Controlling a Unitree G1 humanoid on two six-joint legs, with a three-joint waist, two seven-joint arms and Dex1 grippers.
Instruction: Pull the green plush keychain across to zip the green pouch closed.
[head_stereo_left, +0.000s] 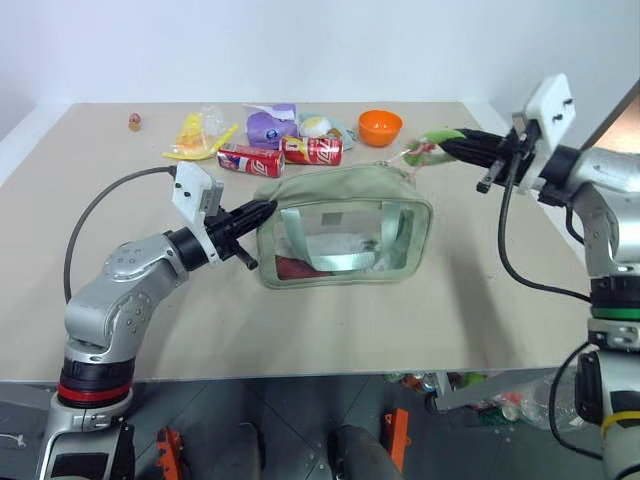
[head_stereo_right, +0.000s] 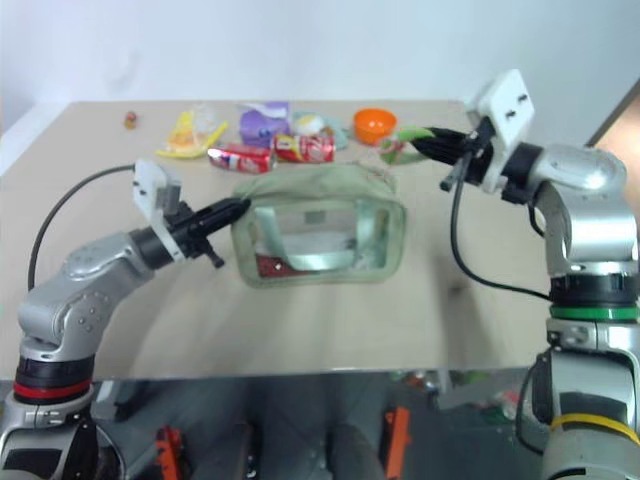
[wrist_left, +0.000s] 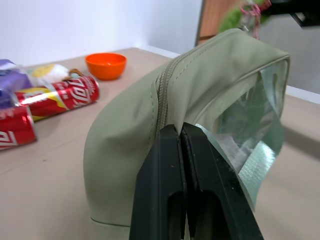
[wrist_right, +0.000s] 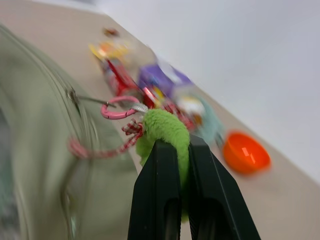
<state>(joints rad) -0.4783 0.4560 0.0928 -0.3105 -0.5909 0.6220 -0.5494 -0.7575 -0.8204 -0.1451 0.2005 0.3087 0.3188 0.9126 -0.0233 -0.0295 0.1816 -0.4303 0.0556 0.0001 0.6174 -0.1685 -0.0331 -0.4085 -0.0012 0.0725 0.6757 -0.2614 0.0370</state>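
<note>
Right fingers (wrist_right: 181, 165) pinch the green plush keychain (wrist_right: 162, 131) — left fingers (wrist_left: 181, 150) clamp the green pouch (head_stereo_left: 345, 225) end.

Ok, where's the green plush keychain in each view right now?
Left eye: green plush keychain at the right hand's tips.
Right eye: the same, beside the orange bowl.
Left wrist: a green blur at the pouch's far end.
Right wrist: clamped between the fingers.
Shared landmark: the orange bowl.

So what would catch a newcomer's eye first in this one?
The green pouch at mid-table, stretched between both arms: the left gripper is shut on its left end, while the right gripper is shut on the green plush keychain at its right end. Behind it, red soda cans and an orange bowl.
</note>
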